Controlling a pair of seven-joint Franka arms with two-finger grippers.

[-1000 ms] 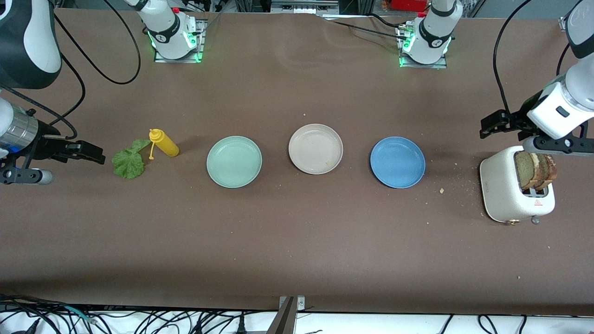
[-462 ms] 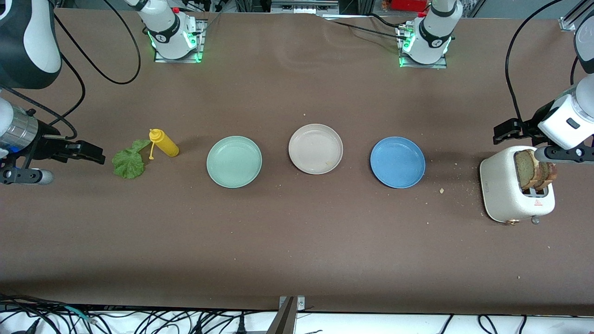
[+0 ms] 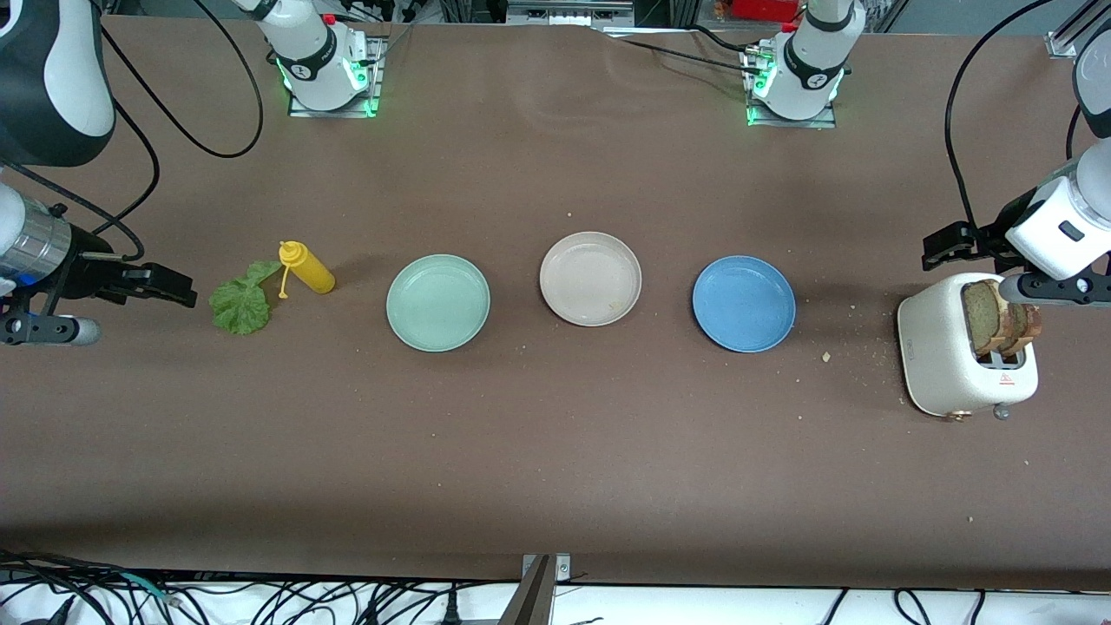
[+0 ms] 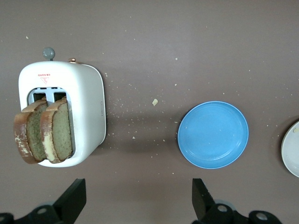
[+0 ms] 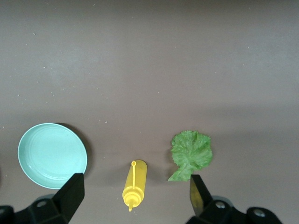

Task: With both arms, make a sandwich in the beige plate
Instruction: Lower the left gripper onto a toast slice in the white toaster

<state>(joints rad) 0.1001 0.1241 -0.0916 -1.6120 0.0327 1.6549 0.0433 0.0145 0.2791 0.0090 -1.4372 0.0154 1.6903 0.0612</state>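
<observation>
In the front view, three plates stand in a row on the brown tabletop (image 3: pixel 555 451): a mint green plate (image 3: pixel 438 303), the beige plate (image 3: pixel 590 278) in the middle, and a blue plate (image 3: pixel 744 304). The beige plate holds no bread or leaf. The left gripper (image 3: pixel 942 249) hangs over the tabletop just beside the white toaster (image 3: pixel 937 351), at the left arm's end. Two bread slices (image 3: pixel 998 314) stand upright in the toaster's slots. The right gripper (image 3: pixel 169 286) hovers beside the lettuce leaf (image 3: pixel 240 304), with a yellow squeeze bottle (image 3: pixel 306 267) lying next to the leaf.

In the left wrist view, the fingers (image 4: pixel 74 198) are spread wide with nothing between them; the toaster (image 4: pixel 84 116) and bread slices (image 4: pixel 44 136) sit below one finger, the blue plate (image 4: pixel 213 134) near the other.

In the right wrist view, the fingers (image 5: pixel 72 193) are likewise parted and empty, the yellow squeeze bottle (image 5: pixel 134 183) lying between them, the lettuce leaf (image 5: pixel 190 154) and mint green plate (image 5: pixel 52 155) to either side.
</observation>
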